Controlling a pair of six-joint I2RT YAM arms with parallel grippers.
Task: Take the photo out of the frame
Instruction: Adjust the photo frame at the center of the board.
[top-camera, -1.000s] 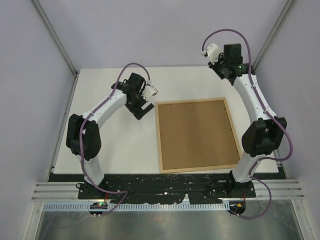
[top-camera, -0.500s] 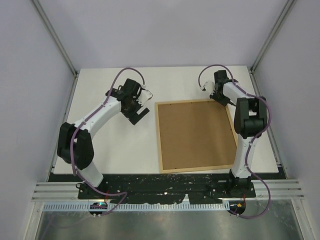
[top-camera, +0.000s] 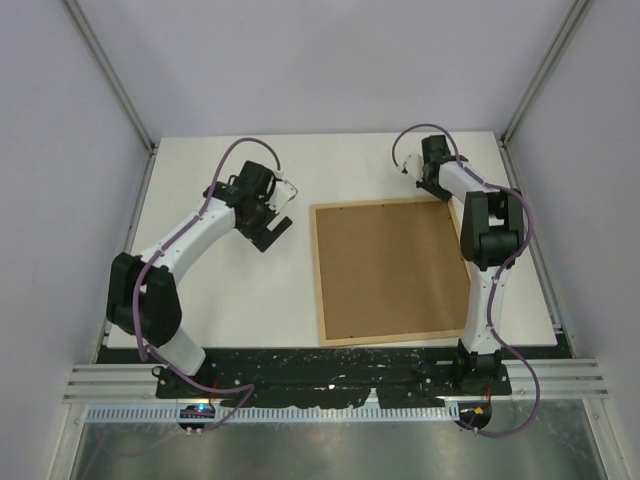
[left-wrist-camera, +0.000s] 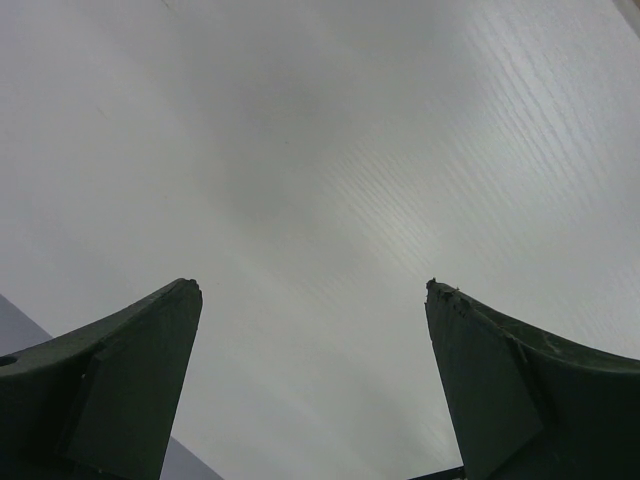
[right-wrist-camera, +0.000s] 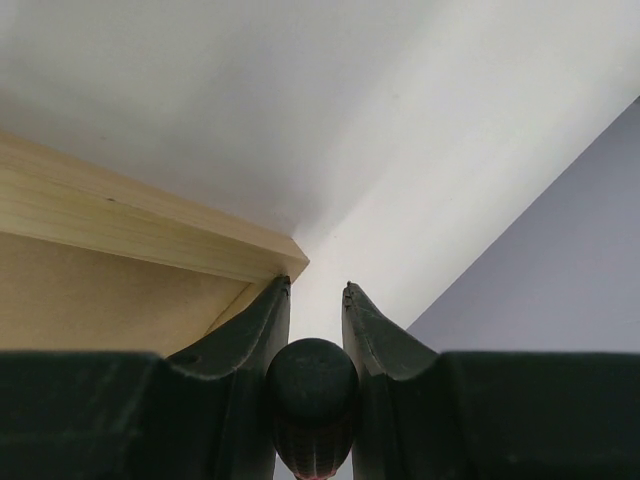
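Note:
The frame (top-camera: 392, 268) lies face down on the white table, its brown fibreboard back up inside a light-wood rim. The photo is hidden. My right gripper (top-camera: 433, 180) is low at the frame's far right corner. In the right wrist view its fingertips (right-wrist-camera: 316, 290) stand narrowly apart just off the wooden corner (right-wrist-camera: 150, 225), the left one touching it. The gripper is shut on a dark round-ended tool (right-wrist-camera: 312, 385) wedged deeper between the fingers. My left gripper (top-camera: 272, 228) hovers left of the frame, open, with only bare table between its fingers (left-wrist-camera: 130, 370).
The white table (top-camera: 230, 290) is ringed by pale lilac walls, and a wall shows close by the right gripper (right-wrist-camera: 560, 250). Both arm bases stand on a black rail (top-camera: 330, 375) at the near edge.
The right arm has dropped from a raised pose down to the frame's far right corner. The left arm has drifted a little left and toward the near edge, its gripper still open.

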